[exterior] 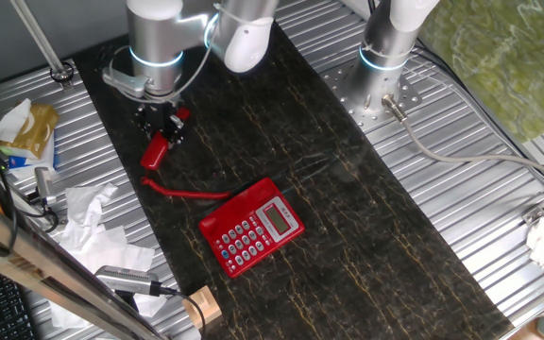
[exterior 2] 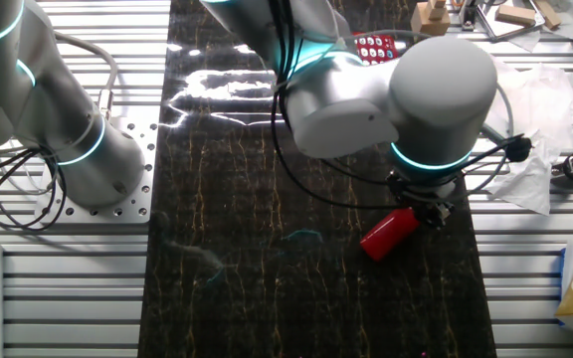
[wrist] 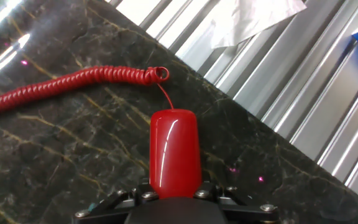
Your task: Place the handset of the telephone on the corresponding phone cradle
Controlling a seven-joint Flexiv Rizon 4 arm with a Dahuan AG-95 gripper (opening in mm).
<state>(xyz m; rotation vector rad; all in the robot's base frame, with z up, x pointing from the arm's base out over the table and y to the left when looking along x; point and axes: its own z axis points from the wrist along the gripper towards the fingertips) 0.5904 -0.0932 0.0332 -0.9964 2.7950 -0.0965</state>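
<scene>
The red handset (exterior: 158, 148) lies tilted on the dark mat, and my gripper (exterior: 161, 126) is shut on its upper end. In the hand view the handset (wrist: 174, 149) runs up from between the jaws, with its coiled red cord (wrist: 73, 81) trailing left. The other fixed view shows the handset (exterior 2: 389, 232) under my gripper (exterior 2: 424, 207). The red telephone (exterior: 251, 227) with grey-white buttons and a silver display sits to the right and nearer the front, cord (exterior: 182, 192) running to it. Its cradle strip (exterior: 239, 196) lies along the side facing the handset. The telephone (exterior 2: 374, 46) is mostly hidden behind the arm in only one fixed view.
Crumpled white paper (exterior: 91, 222) and a tissue pack (exterior: 28, 132) lie on the metal table left of the mat. A wooden block (exterior: 201, 308) sits at the mat's front corner. A second arm's base (exterior: 382, 66) stands at the back right.
</scene>
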